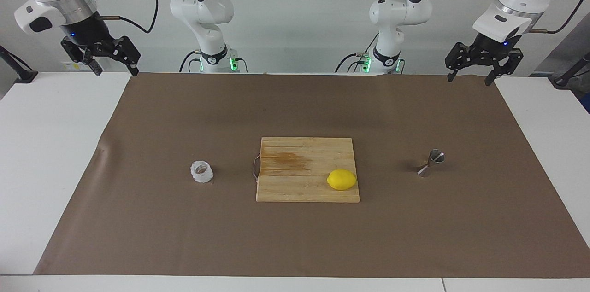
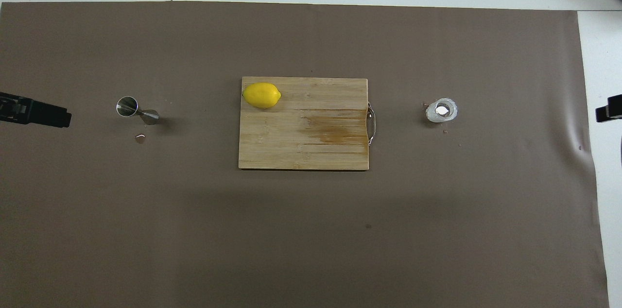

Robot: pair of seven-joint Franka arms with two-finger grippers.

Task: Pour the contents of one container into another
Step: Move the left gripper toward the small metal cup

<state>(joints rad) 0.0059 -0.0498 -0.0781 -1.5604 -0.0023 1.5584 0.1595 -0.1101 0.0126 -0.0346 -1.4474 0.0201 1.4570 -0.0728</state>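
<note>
My two grippers wait up high while the cup and the jigger sit on the table.

My left gripper (image 1: 471, 73) hangs in the air with its fingers spread apart, holding nothing, over the jigger's side of the brown mat (image 1: 138, 218), about midway between front and back. My right gripper (image 1: 115, 65) hangs by the mat's opposite side, also about midway between front and back, fingers apart too, and it holds nothing. The bumpy glass cup (image 1: 202, 172) stands on the mat toward my right arm's end of the table. The shiny steel jigger (image 1: 431, 162) stands on the mat toward my left arm's end. Between them lies a wooden cutting board (image 1: 295, 163), well apart from both. A yellow lemon (image 1: 341, 179) rests on the board, at the corner nearest the jigger and farthest from me.
</note>
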